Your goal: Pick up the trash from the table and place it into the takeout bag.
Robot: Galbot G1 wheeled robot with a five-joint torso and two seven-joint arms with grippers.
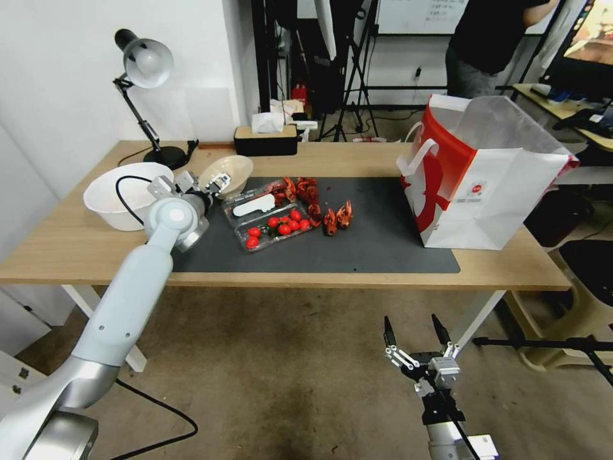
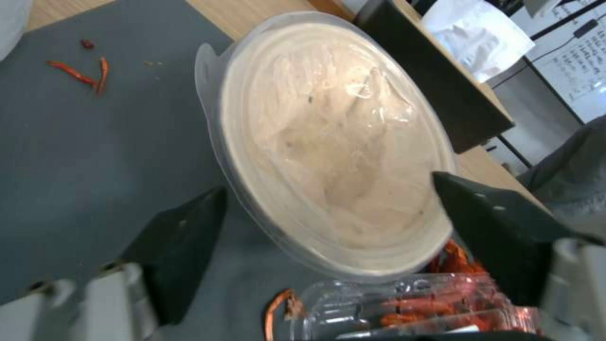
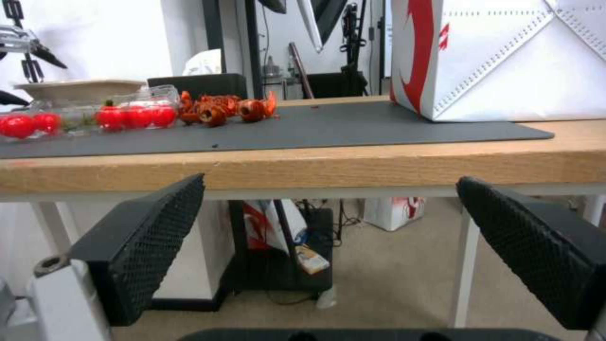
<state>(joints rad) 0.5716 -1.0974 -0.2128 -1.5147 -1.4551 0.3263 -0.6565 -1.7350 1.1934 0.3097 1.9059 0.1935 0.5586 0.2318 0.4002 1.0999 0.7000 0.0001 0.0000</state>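
1. At the left end of the dark grey mat on the table (image 1: 76, 246), our left gripper (image 1: 203, 185) sits at the beige bowl (image 1: 227, 174), which is tipped on its side next to the large white bowl (image 1: 118, 191).
2. From the left wrist view, our fingers (image 2: 183, 246) are spread wide either side of the beige bowl's (image 2: 328, 142) rim, the right-hand one overlapping it in view; nothing is clamped yet. A clear film or lid covers the bowl's mouth.
3. To do this step well, we judge that we should centre the rim between the pads before closing, pinch it firmly but gently since the thin wall may flex, and keep clear of the clear plastic tray (image 1: 271, 220) of tomatoes just beside it.
4. Our right gripper (image 1: 414, 338) hangs below the table edge with its fingers (image 3: 158, 227) wide apart and holding nothing.
5. Well apart, at the right end of the mat, stands the takeout bag (image 1: 491, 179), mouth open; we would carry the bowl level across the red scraps (image 1: 319, 207).
6. On the bag we see a small red round logo with lines of small print beneath, too fine for us to read.
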